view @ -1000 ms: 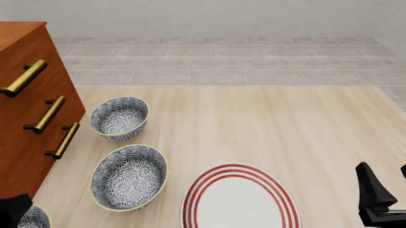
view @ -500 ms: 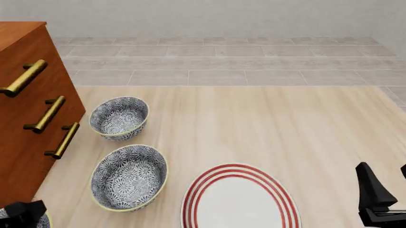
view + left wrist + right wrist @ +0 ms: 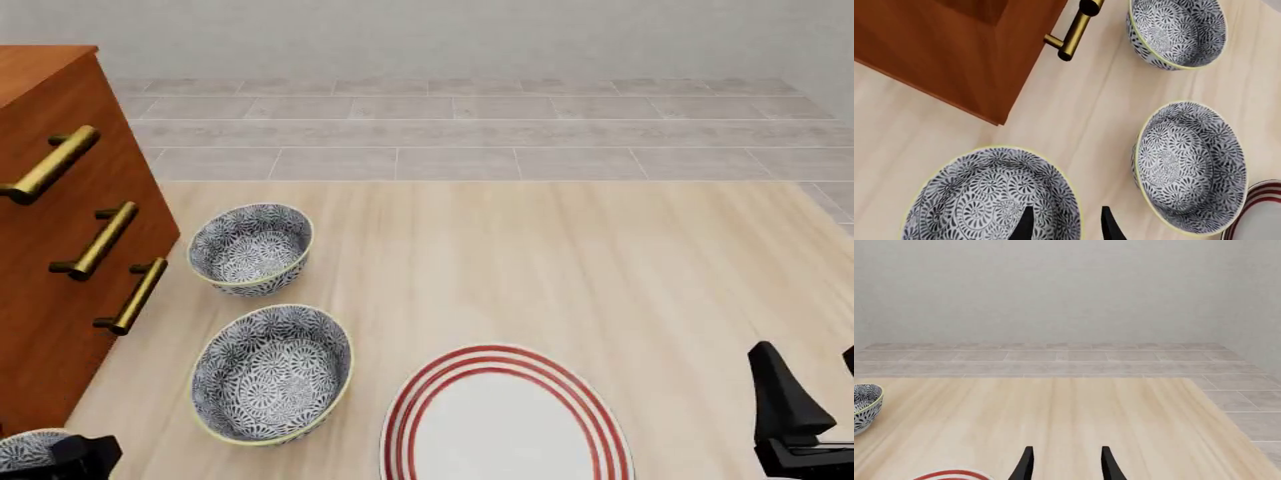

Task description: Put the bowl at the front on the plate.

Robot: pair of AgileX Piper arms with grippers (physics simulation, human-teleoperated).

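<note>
While the bowl (image 3: 30, 450) is sitting at the near left corner of the table (image 3: 561, 270), only a sliver of it is showing in the front view, just below the wooden cabinet (image 3: 54, 230). Seen from the left wrist, this bowl (image 3: 991, 197) is filling the lower part of the picture, upright, patterned inside, with a thin yellow-green rim. The left gripper (image 3: 1066, 225) is hanging over its rim with fingers spread, one fingertip over the inside and the other over the outside; whether either is touching the rim cannot be told. A second bowl (image 3: 271, 373) is standing just beyond it, and a third bowl (image 3: 251, 248) is standing farther back, near the cabinet's brass handles (image 3: 131, 296). The plate (image 3: 505, 420) is lying flat to the right of the second bowl, near but apart, bearing nothing. The right gripper (image 3: 1066, 465) is hovering with fingers spread over bare tabletop, well apart from the bowls, holding nothing.
</note>
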